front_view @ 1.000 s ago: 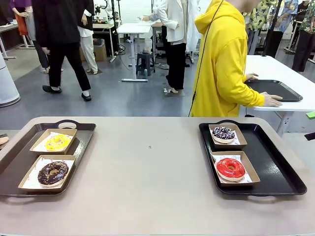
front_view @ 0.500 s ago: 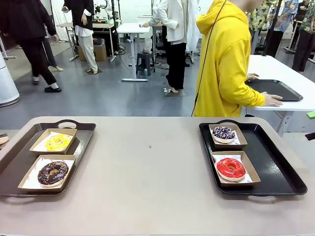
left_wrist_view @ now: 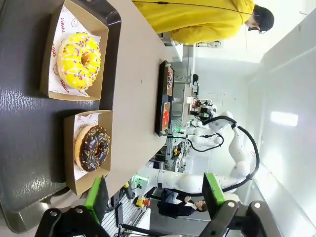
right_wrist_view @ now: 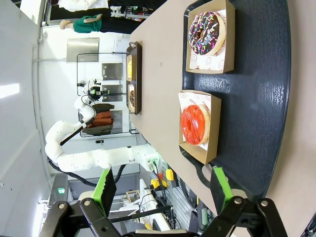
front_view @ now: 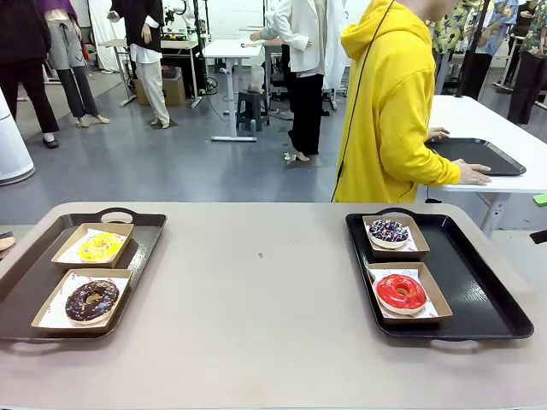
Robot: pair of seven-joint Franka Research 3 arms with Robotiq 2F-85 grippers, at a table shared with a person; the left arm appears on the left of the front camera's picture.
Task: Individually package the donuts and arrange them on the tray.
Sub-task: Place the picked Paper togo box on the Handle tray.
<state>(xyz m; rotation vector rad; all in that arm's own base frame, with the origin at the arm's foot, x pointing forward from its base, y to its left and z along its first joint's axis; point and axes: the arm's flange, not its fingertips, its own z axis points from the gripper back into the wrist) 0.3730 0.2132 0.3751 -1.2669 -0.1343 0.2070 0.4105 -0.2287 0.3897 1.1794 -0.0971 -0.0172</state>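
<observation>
Looks pretty much finished to me. All four donuts sit in their own shallow cardboard boxes, and every box is on a tray.

The left tray (front_view: 145,235) lies at the table's left edge. On it, the yellow donut (front_view: 100,247) is in the box toward the far end and the chocolate sprinkle donut (front_view: 91,300) is in the box toward the near end. The right tray (front_view: 479,282) is over by the right edge, with the dark chocolate donut (front_view: 388,231) with coloured sprinkles in the far box and the red donut (front_view: 400,292) in the near one. On both trays the boxes hug one long side, so the rest of each tray is bare.

Left gripper (left_wrist_view: 155,200) hangs off the near end of the left tray, fingers spread wide with nothing between them. Right gripper (right_wrist_view: 163,190) does the same beside the outer side of the right tray, also apart and empty.

A person in a yellow hoodie (front_view: 389,111) stands at the far side, turned toward another table.

My guess is there's nothing left to pack, maybe just tidying the box spacing.
</observation>
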